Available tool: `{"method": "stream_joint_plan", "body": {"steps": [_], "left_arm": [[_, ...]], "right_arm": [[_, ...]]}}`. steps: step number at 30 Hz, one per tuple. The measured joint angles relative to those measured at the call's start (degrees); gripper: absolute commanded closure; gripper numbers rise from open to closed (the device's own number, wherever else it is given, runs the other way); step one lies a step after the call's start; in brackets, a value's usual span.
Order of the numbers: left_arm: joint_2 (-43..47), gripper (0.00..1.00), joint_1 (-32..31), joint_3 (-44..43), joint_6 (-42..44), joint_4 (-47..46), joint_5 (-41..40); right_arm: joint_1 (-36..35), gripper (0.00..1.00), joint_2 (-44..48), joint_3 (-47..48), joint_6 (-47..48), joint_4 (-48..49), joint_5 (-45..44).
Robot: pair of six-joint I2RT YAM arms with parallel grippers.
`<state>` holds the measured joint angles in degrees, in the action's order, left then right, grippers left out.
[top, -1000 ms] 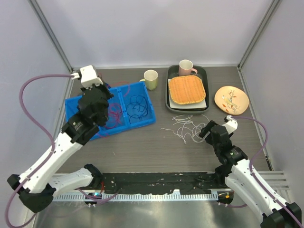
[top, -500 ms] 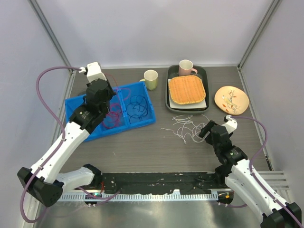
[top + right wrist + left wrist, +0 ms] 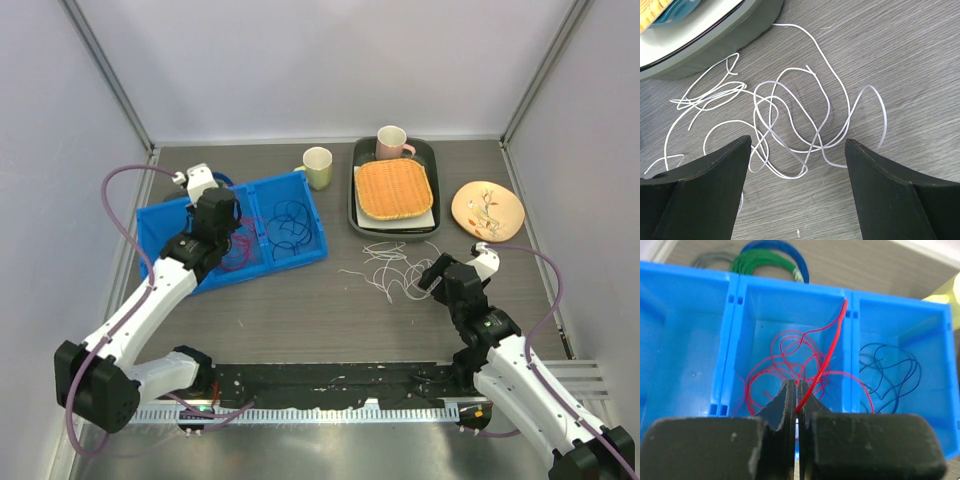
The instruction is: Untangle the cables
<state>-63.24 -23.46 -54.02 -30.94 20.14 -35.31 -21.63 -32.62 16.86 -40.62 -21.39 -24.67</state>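
Right wrist view: white cables [image 3: 785, 120] just ahead of spread right gripper [image 3: 797, 143].
Red cable [image 3: 827, 347] is pinched by left gripper [image 3: 796, 390] over the blue bin [image 3: 735, 285].

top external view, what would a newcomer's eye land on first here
Probably the bright blue bin at the table's left side, where the left fingers are shut on a red cable that rises from the loops in the bin's middle compartment. Next come the white cables, lying tangled and loose on the dark wood in front of the open right fingers.
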Motion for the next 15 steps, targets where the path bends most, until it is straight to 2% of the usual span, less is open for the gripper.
{"method": "stream_joint_plan", "body": {"steps": [15], "left_arm": [[-14.8,1.00,1.5,0.6,-7.6,4.9,-2.1]], "right_arm": [[0.0,0.19,0.0,0.0,0.0,0.3,0.0]]}}
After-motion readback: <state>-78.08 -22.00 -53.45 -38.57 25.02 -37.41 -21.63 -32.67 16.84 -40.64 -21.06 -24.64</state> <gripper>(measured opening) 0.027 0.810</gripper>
